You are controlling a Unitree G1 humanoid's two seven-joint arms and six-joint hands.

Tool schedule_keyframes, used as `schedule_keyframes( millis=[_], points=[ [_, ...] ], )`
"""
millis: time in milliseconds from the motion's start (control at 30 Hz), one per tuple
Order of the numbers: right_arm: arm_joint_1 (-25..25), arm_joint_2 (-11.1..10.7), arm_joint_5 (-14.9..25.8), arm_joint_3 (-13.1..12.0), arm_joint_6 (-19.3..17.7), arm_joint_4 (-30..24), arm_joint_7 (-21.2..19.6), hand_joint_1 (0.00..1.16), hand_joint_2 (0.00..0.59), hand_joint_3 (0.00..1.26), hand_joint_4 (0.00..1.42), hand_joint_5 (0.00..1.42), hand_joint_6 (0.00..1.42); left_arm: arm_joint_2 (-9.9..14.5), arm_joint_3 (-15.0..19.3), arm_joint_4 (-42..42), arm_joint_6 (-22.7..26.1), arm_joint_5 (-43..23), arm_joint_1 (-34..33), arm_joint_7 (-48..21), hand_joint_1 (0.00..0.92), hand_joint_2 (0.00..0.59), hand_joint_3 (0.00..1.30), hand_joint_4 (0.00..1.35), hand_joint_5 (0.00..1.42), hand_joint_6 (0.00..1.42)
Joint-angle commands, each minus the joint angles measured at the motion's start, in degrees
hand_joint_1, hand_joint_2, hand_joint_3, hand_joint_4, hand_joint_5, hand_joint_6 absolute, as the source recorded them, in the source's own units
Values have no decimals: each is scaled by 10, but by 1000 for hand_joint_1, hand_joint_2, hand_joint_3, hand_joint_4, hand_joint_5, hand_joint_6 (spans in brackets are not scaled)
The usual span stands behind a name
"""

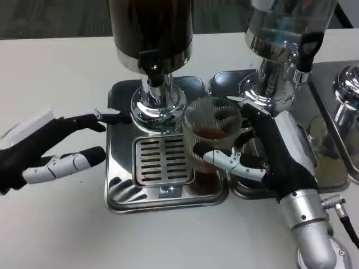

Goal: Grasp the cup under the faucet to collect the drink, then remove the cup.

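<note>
both dispenser tops [151, 25] cut off; right hand [263, 151] round cup [210, 131], left hand [47, 148] spread, nothing in it

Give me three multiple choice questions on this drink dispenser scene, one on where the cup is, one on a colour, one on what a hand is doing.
1. Where is the ribbed clear cup?
A. Over the right part of the steel drip tray, right of the dark dispenser's tap
B. On the white table by the left hand
C. Upside down on the grille

2. What colour is the liquid in the cup?
A. Green
B. Reddish brown
C. Clear

3. What is the right hand doing?
A. Resting flat on the table
B. Pressing the tap
C. Gripping the cup

Answers: 1 A, the cup is held over the tray's right edge. 2 B, brownish liquid shows through the wall. 3 C, its fingers wrap the cup; the left hand holds nothing.
</note>
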Motion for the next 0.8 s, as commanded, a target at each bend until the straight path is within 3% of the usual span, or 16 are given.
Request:
schedule_keyframes(
  millis=[33, 367, 800],
  points=[
    [12, 0, 14, -9, 2, -44, 7, 694, 248, 509, 644, 684, 682, 23, 1, -25, -24, -6, 24, 3, 0, 147, 252, 137, 159, 256],
    [47, -4, 16, -16, 23, -104, 29, 697, 242, 510, 645, 702, 697, 50, 3, -55, -77, 26, 67, 35, 0, 139, 141, 10, 54, 196],
    [79, -8, 21, -21, 40, -170, 55, 714, 239, 518, 645, 717, 710, 76, -9, -102, -114, 22, 116, 68, 0, 137, 109, 0, 36, 170]
  ],
)
